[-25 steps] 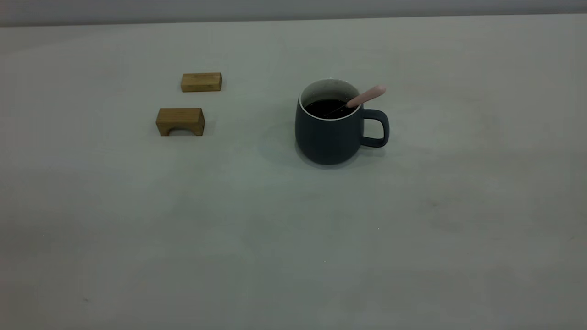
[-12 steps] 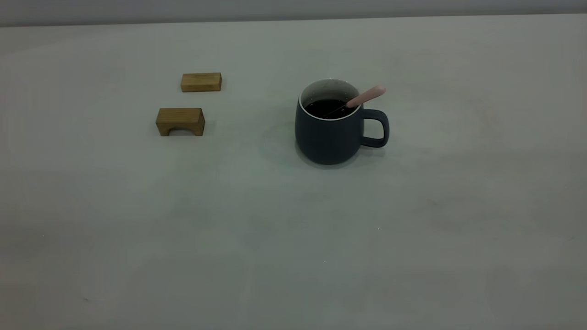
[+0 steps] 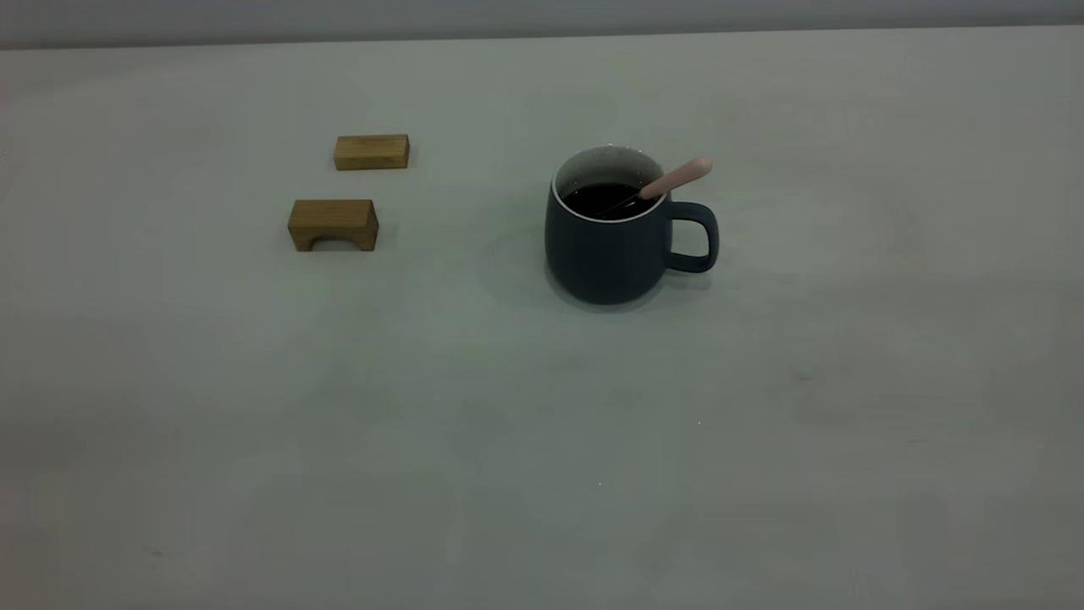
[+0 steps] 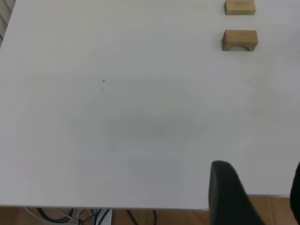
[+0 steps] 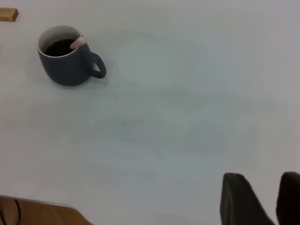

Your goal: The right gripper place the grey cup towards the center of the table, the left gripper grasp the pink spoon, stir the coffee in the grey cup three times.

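Note:
The grey cup (image 3: 605,254) stands upright near the middle of the table (image 3: 508,440), its handle towards the right side. Dark coffee (image 3: 600,201) fills it. The pink spoon (image 3: 677,178) leans in the cup, handle resting on the rim above the cup's handle. The right wrist view shows the cup (image 5: 65,68) and spoon (image 5: 78,43) far from my right gripper (image 5: 262,180), which is mostly closed and empty. My left gripper (image 4: 260,171) is open and empty, over the table's near edge. Neither arm appears in the exterior view.
Two tan wooden blocks lie left of the cup: a flat one (image 3: 371,152) and an arched one (image 3: 333,224), also in the left wrist view (image 4: 239,40). Beyond the table's edge (image 4: 117,207) are a wooden floor and cables.

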`<state>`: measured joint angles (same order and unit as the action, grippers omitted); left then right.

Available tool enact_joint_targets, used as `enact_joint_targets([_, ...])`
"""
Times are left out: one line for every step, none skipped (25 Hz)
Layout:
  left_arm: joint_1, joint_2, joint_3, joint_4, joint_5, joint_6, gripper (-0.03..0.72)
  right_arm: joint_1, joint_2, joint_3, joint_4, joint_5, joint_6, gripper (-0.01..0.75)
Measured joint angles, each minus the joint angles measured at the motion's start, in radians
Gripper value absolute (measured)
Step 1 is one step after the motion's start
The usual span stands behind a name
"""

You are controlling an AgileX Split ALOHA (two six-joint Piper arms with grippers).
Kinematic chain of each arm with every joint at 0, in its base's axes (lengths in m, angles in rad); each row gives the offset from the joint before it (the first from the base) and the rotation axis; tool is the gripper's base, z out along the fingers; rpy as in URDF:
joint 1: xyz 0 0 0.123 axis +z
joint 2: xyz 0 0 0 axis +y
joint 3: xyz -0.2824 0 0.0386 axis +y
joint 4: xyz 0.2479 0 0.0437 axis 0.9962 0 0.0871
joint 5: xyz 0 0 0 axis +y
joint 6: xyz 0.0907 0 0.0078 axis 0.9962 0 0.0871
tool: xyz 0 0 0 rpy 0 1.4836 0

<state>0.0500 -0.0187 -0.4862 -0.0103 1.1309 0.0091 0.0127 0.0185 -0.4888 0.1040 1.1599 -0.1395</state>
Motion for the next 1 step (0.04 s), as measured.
enact_joint_targets([0.0, 0.0, 0.0, 0.0, 0.0, 0.0, 0.402, 0.0, 0.0, 0.0, 0.0, 0.0, 0.0, 0.238])
